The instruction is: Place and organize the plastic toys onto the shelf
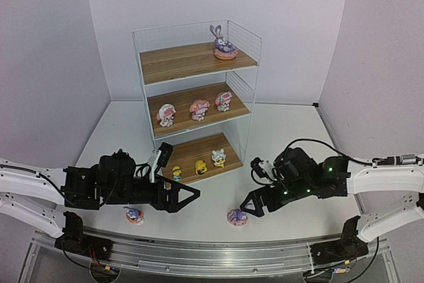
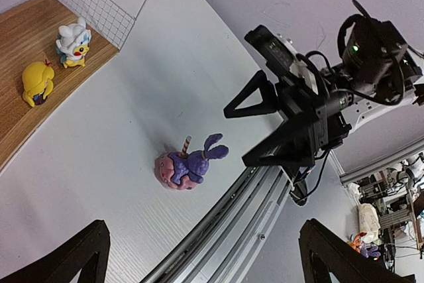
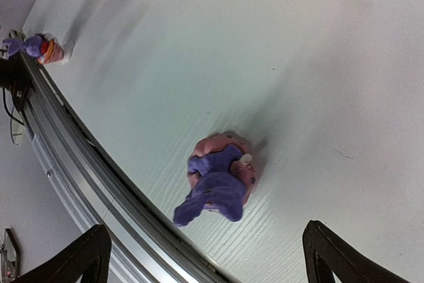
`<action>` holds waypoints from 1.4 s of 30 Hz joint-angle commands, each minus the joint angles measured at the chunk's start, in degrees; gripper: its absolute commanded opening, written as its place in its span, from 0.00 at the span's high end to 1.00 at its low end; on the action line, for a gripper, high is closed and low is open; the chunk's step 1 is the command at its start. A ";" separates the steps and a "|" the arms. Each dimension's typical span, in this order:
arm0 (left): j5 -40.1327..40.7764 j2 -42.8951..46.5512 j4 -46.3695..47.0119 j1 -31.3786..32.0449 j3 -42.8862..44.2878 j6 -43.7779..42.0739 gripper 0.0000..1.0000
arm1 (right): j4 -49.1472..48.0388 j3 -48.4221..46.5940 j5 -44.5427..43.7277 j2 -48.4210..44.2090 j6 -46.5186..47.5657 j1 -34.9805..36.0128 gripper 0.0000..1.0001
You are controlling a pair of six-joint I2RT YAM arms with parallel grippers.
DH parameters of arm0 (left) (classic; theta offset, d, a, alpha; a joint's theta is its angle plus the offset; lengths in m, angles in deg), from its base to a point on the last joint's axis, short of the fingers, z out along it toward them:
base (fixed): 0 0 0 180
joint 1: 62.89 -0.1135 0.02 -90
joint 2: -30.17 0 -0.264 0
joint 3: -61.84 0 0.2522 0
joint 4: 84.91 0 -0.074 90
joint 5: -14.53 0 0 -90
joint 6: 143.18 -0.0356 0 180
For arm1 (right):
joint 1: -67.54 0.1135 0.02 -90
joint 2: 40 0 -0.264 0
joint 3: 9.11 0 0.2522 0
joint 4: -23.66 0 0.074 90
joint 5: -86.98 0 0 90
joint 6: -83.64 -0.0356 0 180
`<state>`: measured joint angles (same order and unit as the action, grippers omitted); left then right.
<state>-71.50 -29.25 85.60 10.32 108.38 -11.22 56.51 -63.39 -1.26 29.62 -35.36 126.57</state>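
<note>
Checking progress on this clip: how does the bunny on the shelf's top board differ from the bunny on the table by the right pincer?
The shelf bunny stands on the top board, at its right end; the table bunny sits on the white table beside the rail. No arm is near the shelf bunny; the open right pincer hovers just by the table bunny. Both are purple, long-eared, on pink donut bases.

Shelf (image 1: 179,61) — 7 toys (image 1: 200,109); 2 bunnies (image 1: 237,217) off.
</note>
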 commanded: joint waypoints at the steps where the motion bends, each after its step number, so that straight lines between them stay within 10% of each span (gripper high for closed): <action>1: -1.27 -0.87 5.52 0.16 -1.43 0.73 0.00 | -13.12 3.67 -6.48 0.81 3.16 4.34 0.02; 12: -2.29 -0.83 9.29 0.17 -4.29 3.08 0.00 | -24.74 4.82 -14.67 16.09 4.24 8.00 0.14; 25: -2.16 -1.53 10.85 0.17 -5.13 4.09 0.00 | -29.19 7.13 -22.69 12.62 1.22 14.28 1.00; 36: -2.03 -0.50 10.49 0.12 -4.31 2.98 0.00 | 4.37 -13.45 -32.68 3.80 -19.02 15.65 1.00; 42: -12.52 -3.64 19.30 0.17 -1.49 -3.99 0.00 | 4.87 -19.95 -22.37 4.42 -22.36 15.60 1.00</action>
<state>-76.48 -30.76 96.28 10.30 103.34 -10.19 56.44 -78.58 -28.74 34.03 -51.90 141.89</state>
